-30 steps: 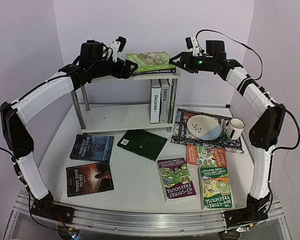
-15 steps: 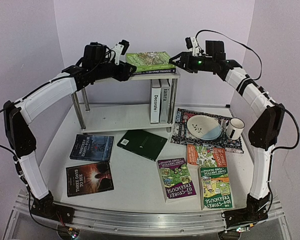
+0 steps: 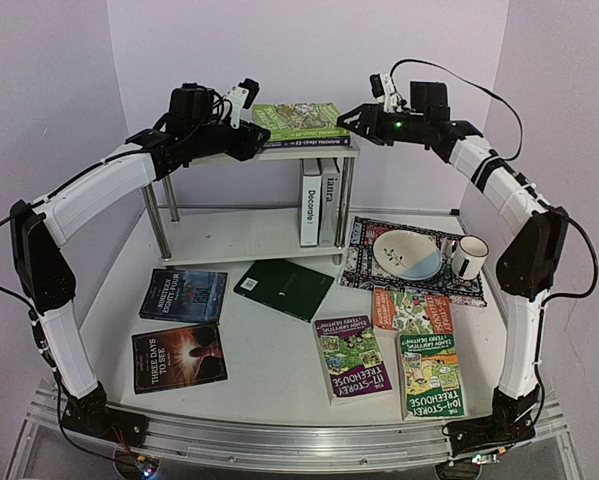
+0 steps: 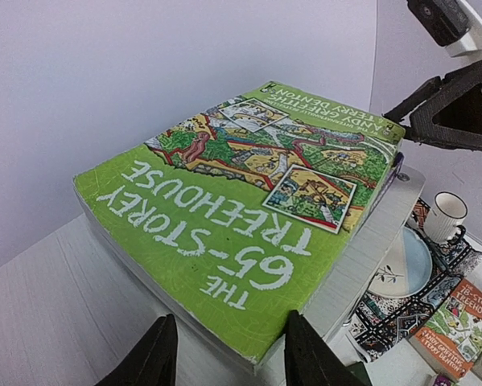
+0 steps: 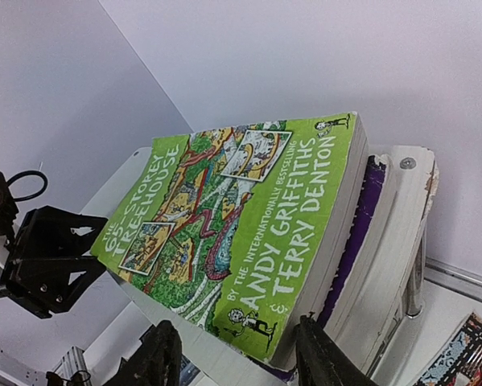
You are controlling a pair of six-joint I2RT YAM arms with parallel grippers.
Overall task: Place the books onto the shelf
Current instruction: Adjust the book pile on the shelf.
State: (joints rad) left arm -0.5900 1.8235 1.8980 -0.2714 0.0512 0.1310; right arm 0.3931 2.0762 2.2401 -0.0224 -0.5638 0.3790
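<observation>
I count 4 books [image 3: 299,122] on the shelf [image 3: 219,235], 6 on the worktop [image 3: 279,370]; left end effector [image 4: 229,322] and right end effector [image 5: 234,326] both apart, empty.

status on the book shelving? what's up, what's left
Done: 65-Storey Treehouse lies flat on a purple-edged book on the top board of the shelf. Decorate and ianra stand on the lower board.
In hand: left gripper and right gripper flank that top stack, jaws apart, no grip evident.
Left: six books on the table: two dark covers, a dark green one, three Treehouse paperbacks.
</observation>
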